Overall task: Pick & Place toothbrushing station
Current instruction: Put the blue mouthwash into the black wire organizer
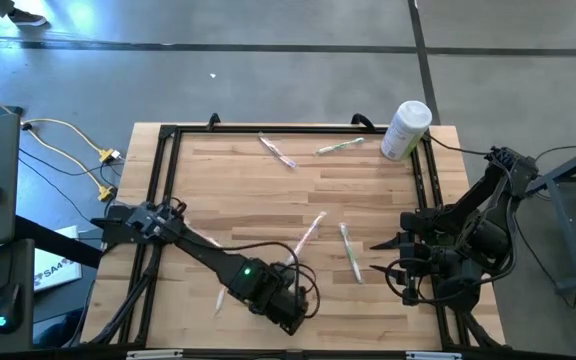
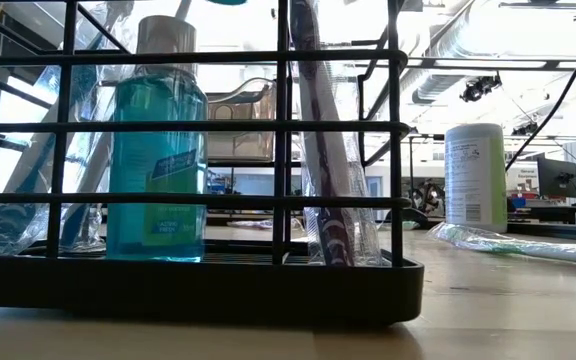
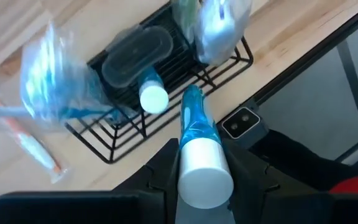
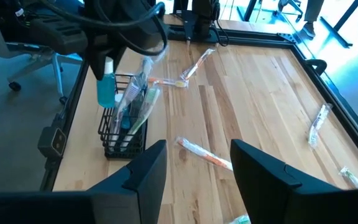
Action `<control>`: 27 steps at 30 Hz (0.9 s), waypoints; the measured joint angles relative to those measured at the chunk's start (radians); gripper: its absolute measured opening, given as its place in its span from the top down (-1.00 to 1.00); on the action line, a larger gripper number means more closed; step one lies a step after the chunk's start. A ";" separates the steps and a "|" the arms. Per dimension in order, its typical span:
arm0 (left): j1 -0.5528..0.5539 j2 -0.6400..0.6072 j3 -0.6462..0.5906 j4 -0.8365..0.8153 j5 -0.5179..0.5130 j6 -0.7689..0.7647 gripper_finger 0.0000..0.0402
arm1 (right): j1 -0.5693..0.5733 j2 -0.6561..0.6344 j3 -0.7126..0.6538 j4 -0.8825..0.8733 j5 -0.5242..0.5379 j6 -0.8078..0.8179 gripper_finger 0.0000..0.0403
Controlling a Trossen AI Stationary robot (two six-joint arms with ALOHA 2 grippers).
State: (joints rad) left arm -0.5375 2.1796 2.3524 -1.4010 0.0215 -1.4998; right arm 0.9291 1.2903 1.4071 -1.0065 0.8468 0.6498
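The left tool hangs over the near edge of the counter, its fingers clamped on a blue mouthwash bottle with a white cap, held above the toothbrushing station. That station is a black wire rack with a solid low base, standing at the counter's near edge, toward the middle, mostly hidden under the left arm from above. Inside it stand a second mouthwash bottle, several plastic-wrapped toothbrushes and a dark lidded case.

The right tool waits over the counter's right edge near the near corner, its fingers apart and gripping nothing.

Loose wrapped toothbrushes lie about the wood: two near the far edge, two toward the middle, and an orange-tipped one just beside the rack. A tall white cylindrical container stands upright at the far right corner.
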 joint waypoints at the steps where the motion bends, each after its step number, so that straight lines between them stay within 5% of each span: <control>1: -0.005 0.000 0.001 -0.002 -0.002 -0.015 0.54 | 0.000 0.000 0.000 0.000 0.000 0.000 0.15; 27: 0.009 0.002 -0.013 -0.033 -0.053 -0.084 0.54 | 0.000 0.000 0.000 0.000 -0.009 -0.022 0.15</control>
State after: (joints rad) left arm -0.5282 2.1818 2.3390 -1.4343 -0.0320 -1.5837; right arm 0.9295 1.2903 1.4071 -1.0065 0.8379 0.6281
